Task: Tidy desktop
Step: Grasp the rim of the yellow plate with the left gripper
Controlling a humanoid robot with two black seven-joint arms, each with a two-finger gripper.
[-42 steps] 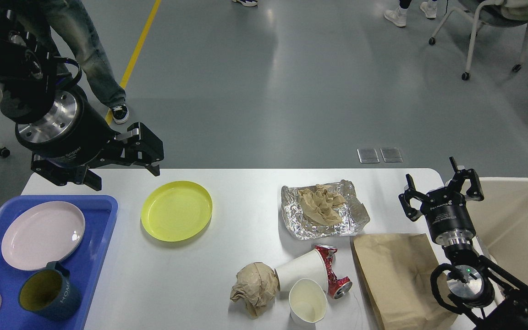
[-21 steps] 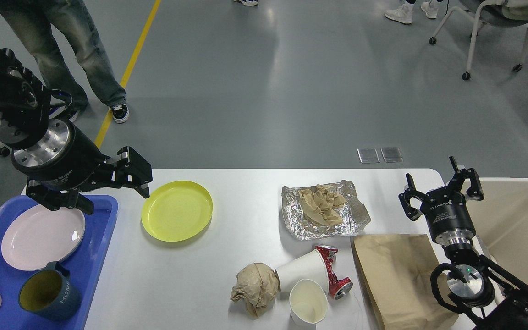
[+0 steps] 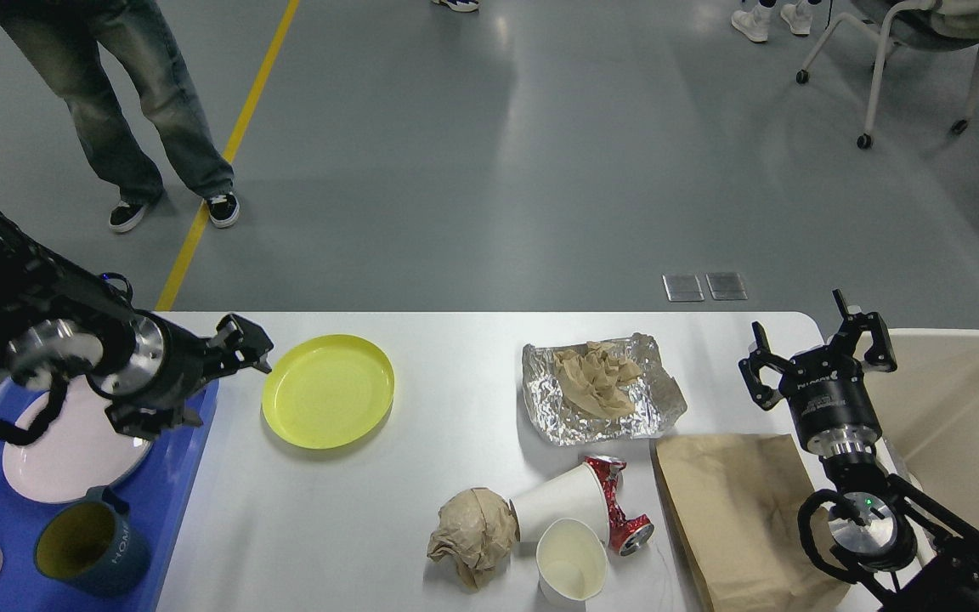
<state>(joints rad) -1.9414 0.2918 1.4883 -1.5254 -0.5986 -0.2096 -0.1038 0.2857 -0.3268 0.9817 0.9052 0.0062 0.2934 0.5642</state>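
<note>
Head view: 2 paper cups [image 3: 559,505], 1 can [image 3: 617,503].

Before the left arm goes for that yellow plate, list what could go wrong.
1. The left gripper, open, is still high above the table beside the yellow plate; a flat plate on the smooth desktop may slide rather than lift.
2. The arm overhangs the blue tray, so it could clip the pink plate.
</note>
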